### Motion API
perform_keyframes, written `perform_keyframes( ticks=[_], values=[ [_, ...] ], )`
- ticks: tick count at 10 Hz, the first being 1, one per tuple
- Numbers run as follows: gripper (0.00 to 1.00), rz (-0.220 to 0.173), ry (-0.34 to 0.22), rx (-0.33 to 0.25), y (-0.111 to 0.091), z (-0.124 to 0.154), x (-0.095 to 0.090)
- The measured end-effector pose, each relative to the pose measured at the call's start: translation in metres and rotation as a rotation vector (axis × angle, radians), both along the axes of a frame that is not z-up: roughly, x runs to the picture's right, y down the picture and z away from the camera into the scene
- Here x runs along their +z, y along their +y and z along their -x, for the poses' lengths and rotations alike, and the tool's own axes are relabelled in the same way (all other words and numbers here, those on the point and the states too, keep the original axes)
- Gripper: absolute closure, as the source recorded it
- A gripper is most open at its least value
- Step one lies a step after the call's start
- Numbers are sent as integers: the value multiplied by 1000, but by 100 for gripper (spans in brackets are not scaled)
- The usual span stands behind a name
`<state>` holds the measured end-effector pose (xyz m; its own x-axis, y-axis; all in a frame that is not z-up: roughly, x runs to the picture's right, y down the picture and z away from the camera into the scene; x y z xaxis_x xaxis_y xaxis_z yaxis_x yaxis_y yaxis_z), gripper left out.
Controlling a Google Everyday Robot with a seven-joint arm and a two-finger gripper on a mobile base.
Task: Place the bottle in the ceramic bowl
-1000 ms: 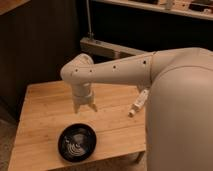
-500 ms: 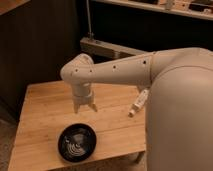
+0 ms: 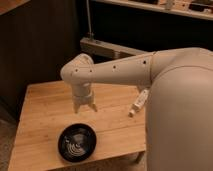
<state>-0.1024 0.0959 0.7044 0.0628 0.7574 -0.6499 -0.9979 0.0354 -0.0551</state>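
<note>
A slim white bottle (image 3: 139, 102) with a tan cap end lies on the wooden table (image 3: 45, 107), right beside the edge of my arm's white body. The glossy black ceramic bowl (image 3: 77, 142), ringed with pale lines inside, sits near the table's front edge. My gripper (image 3: 85, 107) hangs over the middle of the table, pointing down, above and just behind the bowl and well left of the bottle. Its fingers are spread open with nothing between them.
My large white arm (image 3: 175, 100) fills the right side and hides that part of the table. A grey ledge (image 3: 107, 48) and dark wall stand behind the table. The floor shows at the left and front edges.
</note>
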Motion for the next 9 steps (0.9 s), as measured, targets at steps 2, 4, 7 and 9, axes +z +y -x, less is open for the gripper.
perform_keyframes(
  ticks=[2,4,7,9],
  values=[
    [35,0,0,0,0,0,0],
    [35,0,0,0,0,0,0],
    [35,0,1,1,0,-1,0],
    [35,-12,27,45,-2,-14,5]
  ],
)
